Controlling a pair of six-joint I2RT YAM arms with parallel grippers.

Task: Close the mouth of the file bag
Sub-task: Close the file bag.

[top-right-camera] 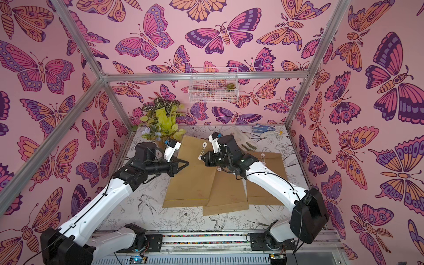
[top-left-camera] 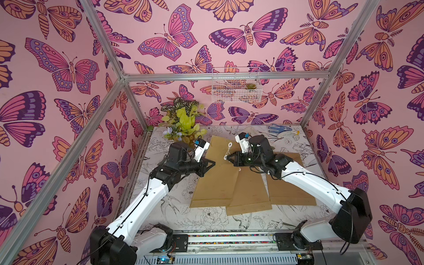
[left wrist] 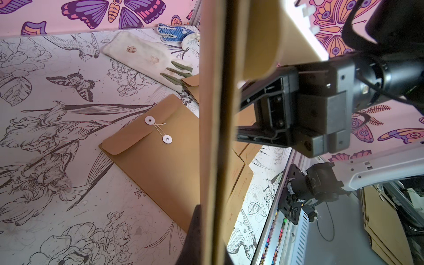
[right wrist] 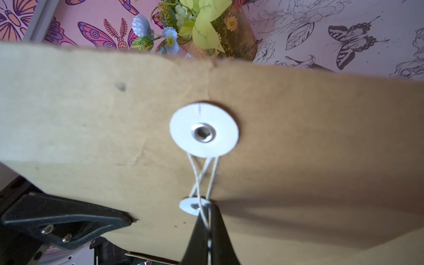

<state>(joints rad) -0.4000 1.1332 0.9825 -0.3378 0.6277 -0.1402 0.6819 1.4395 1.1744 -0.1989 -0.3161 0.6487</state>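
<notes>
Item: file bag [top-left-camera: 213, 183], held up above mid-table, side edge clamped in left gripper [top-left-camera: 213, 163]. Right gripper [right wrist: 207, 219] pinched the string [right wrist: 202, 176], apparently near its end. Risk: string slipping free, windings loosening from discs [right wrist: 204, 132].

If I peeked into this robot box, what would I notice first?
Giant pink and purple butterflies cover every wall. Above the flowery table the left gripper pinches the edge of a brown file bag, while the right gripper pinches its white string by a white disc. A yellow-green plant stands in the back corner.
</notes>
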